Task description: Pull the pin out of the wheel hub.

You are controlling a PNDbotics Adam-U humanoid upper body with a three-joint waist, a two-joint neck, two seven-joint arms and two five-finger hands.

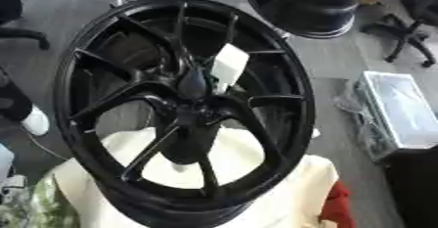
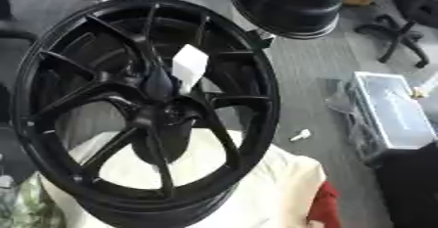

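Centrally, black wheel hub (image 1: 184,109) on cream cloth (image 1: 282,193), dark pin (image 1: 193,82) w/ white tag (image 2: 190,64); hand state: can't tell.

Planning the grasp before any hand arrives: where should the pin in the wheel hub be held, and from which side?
Probably the dark rounded end of the pin, which stands out from the wheel hub toward the camera. Bring the robot hand in from the wheel's open face, favouring the pin's left, since a white tag sits close on its right.
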